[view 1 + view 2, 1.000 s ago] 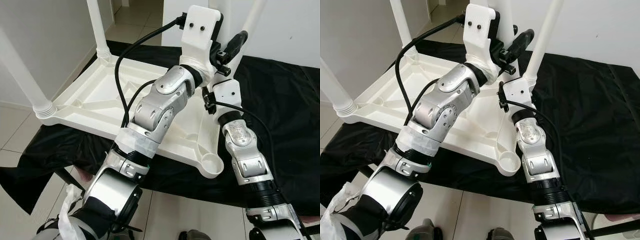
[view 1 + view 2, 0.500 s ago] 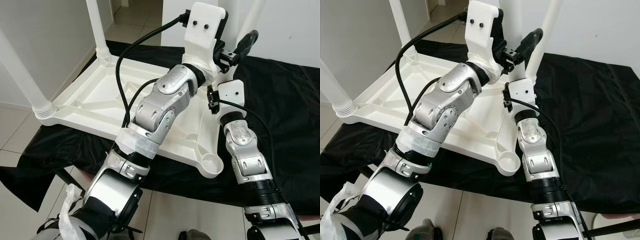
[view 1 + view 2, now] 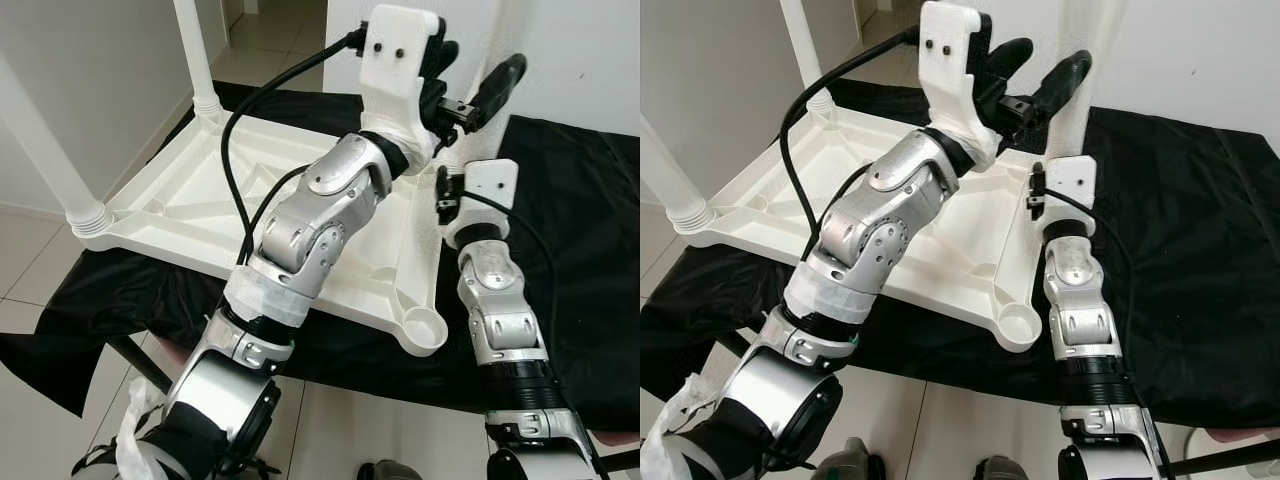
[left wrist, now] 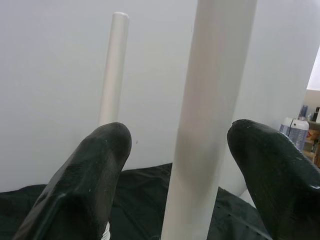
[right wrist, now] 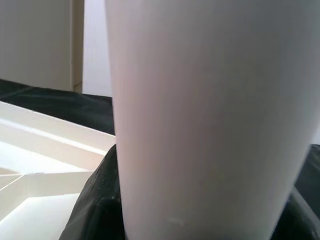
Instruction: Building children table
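Upturned white table top on black cloth, legs standing up.
Left-side legs stand screwed into their corners; left gripper is raised with fingers apart around the loose fourth leg, not touching; right gripper sits clamped low on that leg; near-right socket holds nothing.

The left arm reaches up and forward, elbow bent, its wrist raised high; the left hand has its two black fingers spread wide apart. The right arm reaches forward beside it, lower, its hand nearly level. The right hand is closed on a table leg.
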`<state>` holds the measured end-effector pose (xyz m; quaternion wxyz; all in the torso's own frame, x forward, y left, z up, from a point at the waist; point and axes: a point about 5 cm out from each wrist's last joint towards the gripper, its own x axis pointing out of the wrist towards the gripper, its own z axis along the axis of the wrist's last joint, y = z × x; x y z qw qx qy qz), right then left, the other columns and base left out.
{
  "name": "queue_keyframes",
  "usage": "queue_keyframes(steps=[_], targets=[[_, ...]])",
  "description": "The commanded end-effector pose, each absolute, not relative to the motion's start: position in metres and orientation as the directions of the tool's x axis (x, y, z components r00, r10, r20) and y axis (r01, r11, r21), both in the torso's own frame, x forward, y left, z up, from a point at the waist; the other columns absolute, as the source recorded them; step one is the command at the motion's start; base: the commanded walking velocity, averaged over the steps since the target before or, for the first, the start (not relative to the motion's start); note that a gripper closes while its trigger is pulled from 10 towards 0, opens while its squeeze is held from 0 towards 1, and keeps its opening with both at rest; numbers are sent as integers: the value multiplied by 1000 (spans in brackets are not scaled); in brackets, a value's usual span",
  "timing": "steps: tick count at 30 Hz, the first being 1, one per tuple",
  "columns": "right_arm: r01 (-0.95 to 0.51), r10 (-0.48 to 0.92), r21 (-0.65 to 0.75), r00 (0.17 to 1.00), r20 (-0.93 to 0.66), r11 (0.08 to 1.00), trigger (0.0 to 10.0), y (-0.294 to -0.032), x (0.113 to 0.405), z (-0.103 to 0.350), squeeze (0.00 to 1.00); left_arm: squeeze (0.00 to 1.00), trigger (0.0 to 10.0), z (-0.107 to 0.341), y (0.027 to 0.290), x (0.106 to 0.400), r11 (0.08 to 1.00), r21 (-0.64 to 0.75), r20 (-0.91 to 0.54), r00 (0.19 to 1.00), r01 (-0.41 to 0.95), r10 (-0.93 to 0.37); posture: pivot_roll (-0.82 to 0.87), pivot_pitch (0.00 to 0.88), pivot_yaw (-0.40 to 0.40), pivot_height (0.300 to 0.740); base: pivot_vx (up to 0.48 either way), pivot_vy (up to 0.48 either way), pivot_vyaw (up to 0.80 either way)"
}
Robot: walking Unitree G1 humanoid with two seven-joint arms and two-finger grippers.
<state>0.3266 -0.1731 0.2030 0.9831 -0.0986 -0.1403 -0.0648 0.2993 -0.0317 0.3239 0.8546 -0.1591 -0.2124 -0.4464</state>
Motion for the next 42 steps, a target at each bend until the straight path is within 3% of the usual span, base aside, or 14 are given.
queue_keyframes(steps=[1, 7, 19, 25, 29, 32, 33, 35, 42], targets=[[169, -118, -163, 951, 285, 972, 10000, -175, 325, 202, 0, 0, 10000, 315, -42, 289, 448, -93, 515, 428, 889, -743, 10, 0, -8, 740, 0, 0, 0], [229, -185, -124, 938, 292, 966, 10000, -184, 318, 197, 0, 0, 10000, 291, -25, 300, 509, -45, 426, 477, 860, -769, 12, 0, -12, 740, 0, 0, 0], [280, -242, -95, 925, 292, 955, 10000, -200, 306, 192, 0, 0, 10000, 248, -13, 297, 529, -8, 317, 504, 848, -803, 8, 0, -21, 740, 0, 0, 0], [298, -256, -100, 919, 301, 949, 10000, -206, 300, 190, 0, 0, 10000, 217, -7, 295, 529, 111, 200, 502, 842, -841, 8, 0, -26, 740, 0, 0, 0], [303, -260, -103, 917, 304, 947, 10000, -207, 299, 191, 0, 0, 10000, 184, -1, 272, 275, 110, 37, 273, 955, -961, 5, 0, -28, 740, 0, 0, 0], [304, -260, -106, 916, 305, 947, 10000, -208, 298, 191, 0, 0, 10000, 175, 3, 262, 177, 95, -18, 180, 980, -984, 5, 0, -28, 740, 0, 0, 0], [304, -260, -106, 916, 305, 947, 10000, -208, 298, 191, 0, 0, 10000, 175, 3, 262, 177, 95, -18, 180, 980, -984, 5, 0, -28, 740, 0, 0, 0], [305, -260, -110, 916, 304, 946, 10000, -208, 298, 191, 0, 0, 10000, 168, 8, 253, 97, 72, -70, 102, 993, -992, 6, 0, -28, 740, 0, 0, 0], [313, -266, -117, 915, 305, 943, 10000, -210, 297, 191, 0, 0, 10000, 155, 19, 248, 24, 103, -168, 41, 994, -985, 5, 0, -28, 740, 0, 0, 0]])
